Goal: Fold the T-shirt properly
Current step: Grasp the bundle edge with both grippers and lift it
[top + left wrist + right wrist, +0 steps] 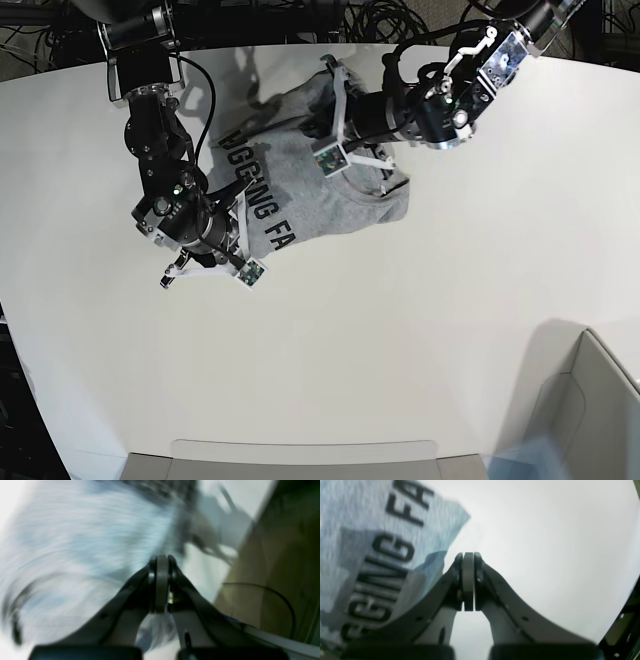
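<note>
The heather-grey T-shirt lies crumpled at the back middle of the white table, its black block lettering facing up. My left gripper hovers over the shirt's middle. In the left wrist view, which is smeared by motion, this gripper is shut, and no cloth shows between its pads. My right gripper sits just off the shirt's near left edge. The right wrist view shows it shut on nothing over bare table, with the lettered T-shirt to its left.
A grey open box stands at the near right corner. A flat grey tray edge runs along the near side. Black cables crowd behind the table's far edge. White table stretches in front of the shirt.
</note>
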Tool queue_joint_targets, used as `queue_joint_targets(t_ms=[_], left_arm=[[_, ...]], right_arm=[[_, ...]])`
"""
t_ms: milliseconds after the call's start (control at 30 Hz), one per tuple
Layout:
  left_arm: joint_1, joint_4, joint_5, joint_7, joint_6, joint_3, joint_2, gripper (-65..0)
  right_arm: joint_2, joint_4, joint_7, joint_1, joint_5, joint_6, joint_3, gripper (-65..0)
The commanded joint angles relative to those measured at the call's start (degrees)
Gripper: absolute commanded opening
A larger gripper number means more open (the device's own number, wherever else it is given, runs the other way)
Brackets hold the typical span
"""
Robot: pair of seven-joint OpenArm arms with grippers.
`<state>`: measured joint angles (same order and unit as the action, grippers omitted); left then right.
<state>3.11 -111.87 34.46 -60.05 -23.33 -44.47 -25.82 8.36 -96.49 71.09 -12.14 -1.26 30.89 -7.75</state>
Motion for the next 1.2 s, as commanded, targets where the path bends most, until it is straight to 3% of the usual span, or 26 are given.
queue_joint_targets(t_ms=[0,233,367,600,733,967,1067,1167], left_arm=[[1.59,0.09,0.58,1.11,0.08,-1.82,-0.07,-65.0],[2.91,9.33,0.58,1.28,0.17,-3.84,0.02,-65.0],[3.0,13.11,0.49,5.06,0.26,-3.4,-0.24,-65.0],[2.73,17.06,0.49,5.77,2.37,14.01,-0.68,-65.0],[3.43,19.0,0.49,5.77,2.45,17.79,-0.33,-65.0],[9.59,22.34,0.49,5.77,2.72,17.79,4.51,-65.0],[12.14,25.5,0.49,5.77,2.8,18.05,7.14,-65.0],[13.37,26.73,0.49,6.47,2.89,18.14,7.85,-65.0]], right_arm=[[0.12,1.06,-0.36,-2.14,-0.19,0.36,0.06,-65.0],[0.12,11.87,-0.36,-5.92,-0.19,0.36,-1.26,-65.0],[1.18,13.54,-0.36,-5.13,-0.28,0.36,-5.04,-65.0],[2.06,8.18,-0.28,1.9,-0.19,0.36,-9.88,-65.0],[1.79,3.78,-0.01,6.56,-0.19,0.45,-10.05,-65.0],[-0.23,-0.08,-0.1,10.78,-0.19,0.27,-15.59,-65.0],[-2.07,-0.17,-0.1,10.95,-0.28,0.27,-15.68,-65.0],[-1.9,-3.69,-0.01,11.66,-0.28,0.27,-15.5,-65.0]])
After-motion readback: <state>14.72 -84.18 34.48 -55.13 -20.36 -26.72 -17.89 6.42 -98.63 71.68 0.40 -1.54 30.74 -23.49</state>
